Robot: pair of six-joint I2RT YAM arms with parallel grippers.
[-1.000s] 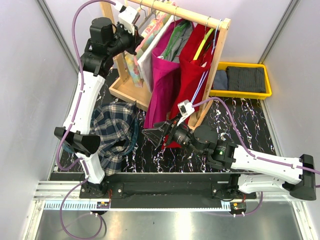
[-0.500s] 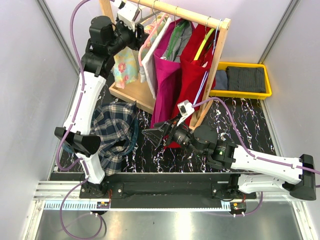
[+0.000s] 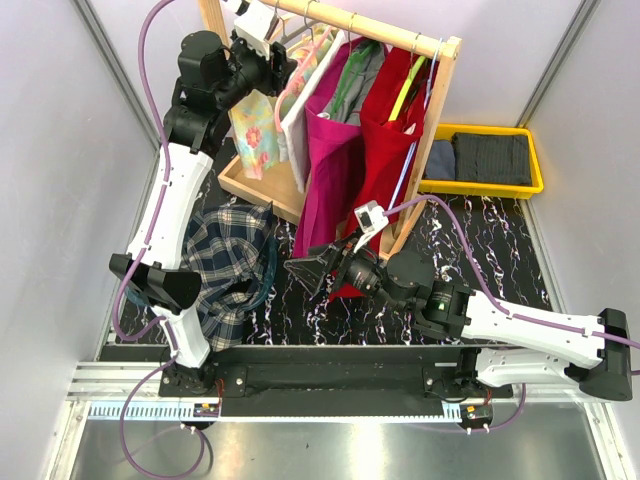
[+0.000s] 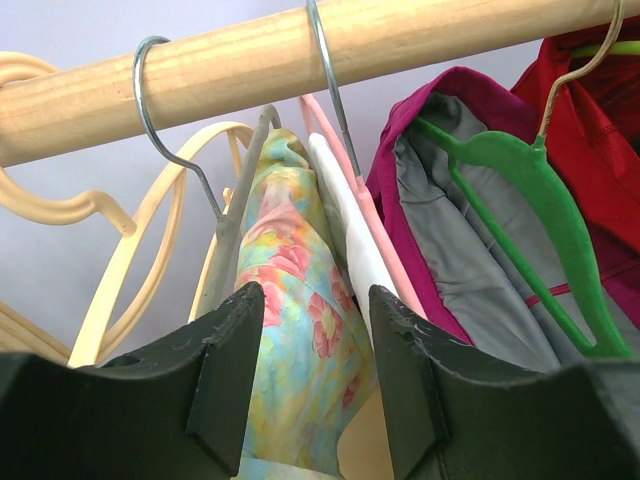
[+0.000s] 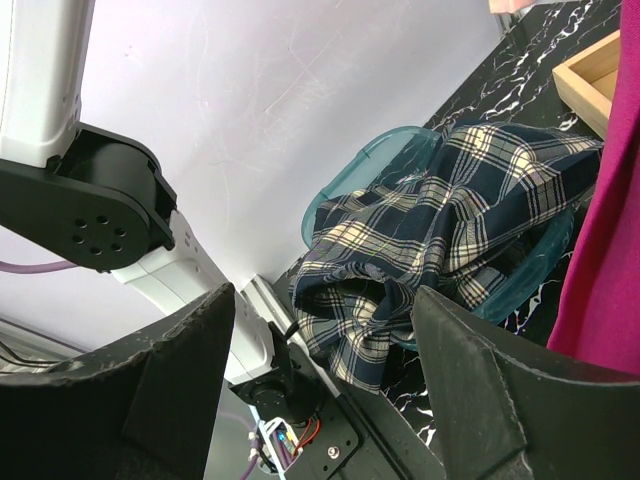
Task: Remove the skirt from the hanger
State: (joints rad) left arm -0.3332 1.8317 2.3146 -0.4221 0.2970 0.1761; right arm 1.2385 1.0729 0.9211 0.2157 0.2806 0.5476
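- Two arms are shown at different jobs from above. The left gripper (image 3: 266,72) is raised to the wooden rail (image 3: 400,30), close beside the floral skirt (image 3: 255,135). The skirt is hung at the left end of the row, where it can be worked off its hanger.
- The right gripper (image 3: 318,268) is held low in front of the magenta garment (image 3: 330,170), well apart from the skirt. It is probably kept out of the way.
- From the left wrist, the black fingers (image 4: 225,380) are seen spread, with the upper part of the skirt (image 4: 300,330) in the gap between them. No pinch on the cloth can be made out. The pink hanger (image 4: 225,220) is hooked over the rail (image 4: 300,60), so the skirt must be slid down or off it.
- From the right wrist, the fingers (image 5: 180,370) are spread wide with nothing between them. A plaid cloth (image 5: 450,230) is seen beyond them, heaped in a teal tub (image 5: 350,190).
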